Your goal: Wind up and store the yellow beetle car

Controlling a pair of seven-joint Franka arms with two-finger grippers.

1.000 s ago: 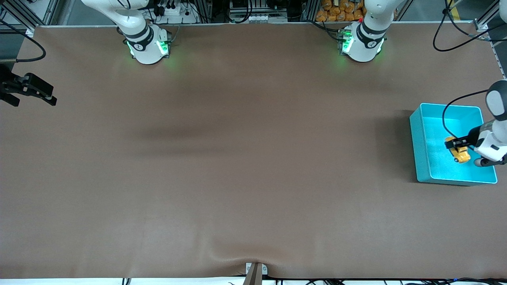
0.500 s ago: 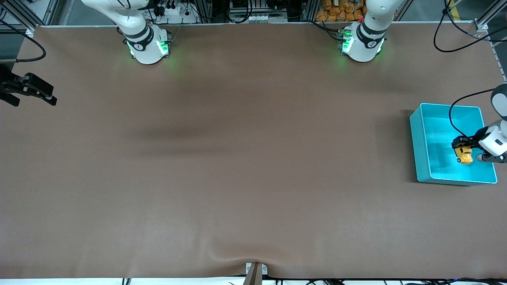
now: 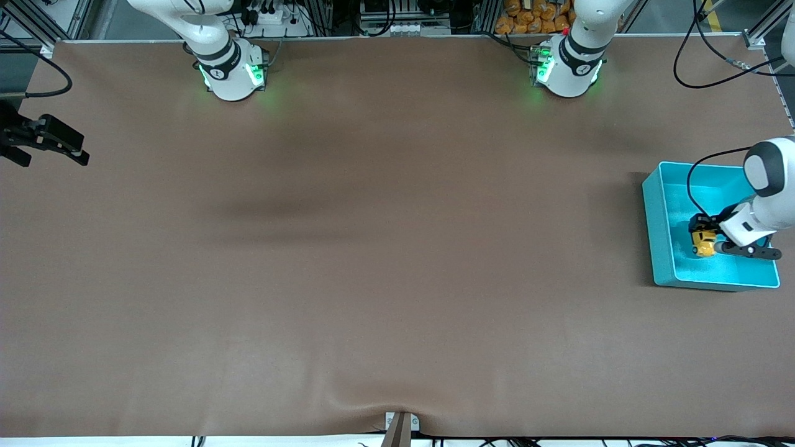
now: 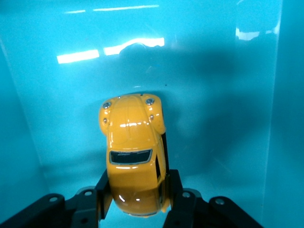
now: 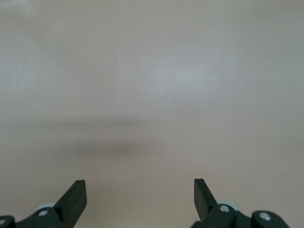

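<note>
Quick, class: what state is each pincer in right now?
Left pincer: shut on the yellow beetle car, inside the teal bin.
Right pincer: open, holding nothing, waiting over the table.

Robot lab (probably): aluminium framing, cables

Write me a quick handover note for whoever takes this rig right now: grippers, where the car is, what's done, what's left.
Left gripper: shut on the yellow beetle car, held inside the teal bin, at the left arm's end of the table.
Right gripper: open, holding nothing, waiting over bare table.
Done: car carried into the bin.
Left: release the car and withdraw the left arm. Whether it was wound cannot be told.
</note>
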